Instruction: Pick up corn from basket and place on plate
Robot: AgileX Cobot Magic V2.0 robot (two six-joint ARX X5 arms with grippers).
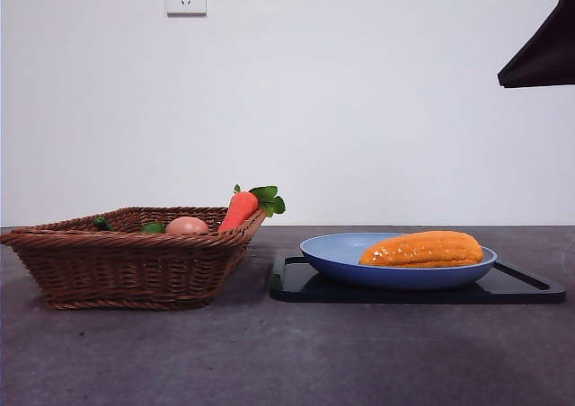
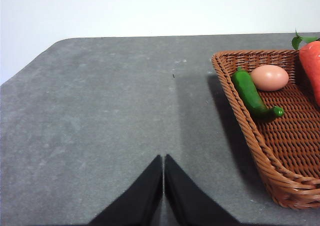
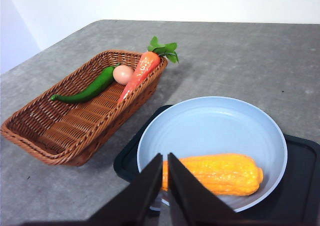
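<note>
The orange-yellow corn [image 1: 422, 249] [image 3: 220, 173] lies on its side in the light-blue plate [image 1: 332, 253] [image 3: 210, 121], free of any gripper. To the plate's left stands the brown wicker basket [image 1: 126, 267] [image 3: 75, 136] [image 2: 250, 136]. My right gripper [image 3: 165, 158] hangs shut above the plate's near rim with nothing in it; in the front view it shows only as a black tip [image 1: 544, 56] at the top right corner. My left gripper [image 2: 163, 158] is shut over bare table, off to the side of the basket.
In the basket lie a carrot [image 1: 239, 210] [image 3: 140, 73], a green pepper [image 3: 85, 91] [image 2: 252, 96] and a tan egg [image 1: 187, 226] [image 3: 123, 74] [image 2: 270, 77]. A flat black tray [image 1: 296, 285] [image 3: 305, 186] sits under the plate.
</note>
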